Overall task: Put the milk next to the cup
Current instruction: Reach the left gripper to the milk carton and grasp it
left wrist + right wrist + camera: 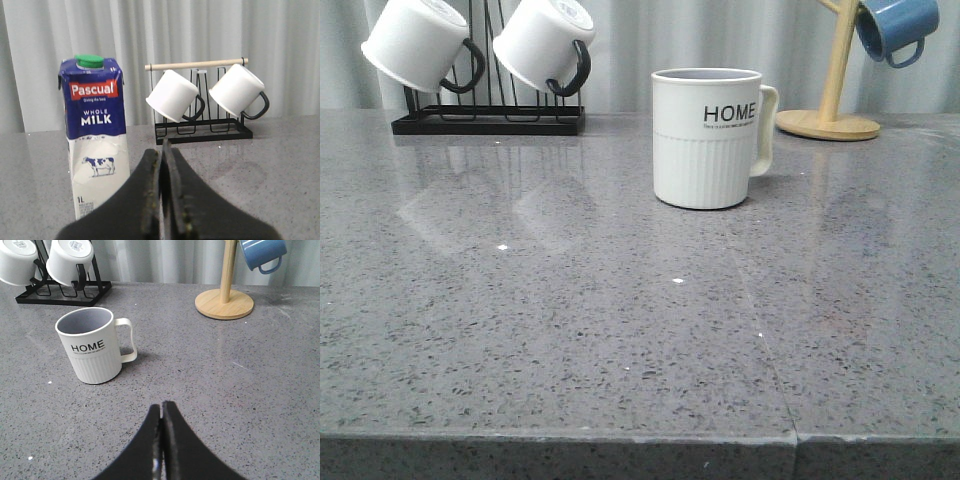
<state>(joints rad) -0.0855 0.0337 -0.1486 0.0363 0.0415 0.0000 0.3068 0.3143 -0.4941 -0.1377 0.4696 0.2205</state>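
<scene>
2 grippers pressed together, nothing held.
Milk [95, 135] stands upright just beside the left gripper [161, 192] fingers; cup [97, 345] sits apart, ahead of the right gripper [161, 440].

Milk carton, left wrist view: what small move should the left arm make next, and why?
Probably open the left gripper: its fingers are pressed together and empty, while the Pascal whole milk carton stands upright and untouched just ahead, beside the black mug rack. It must be gripped before it can go next to the HOME mug.
</scene>
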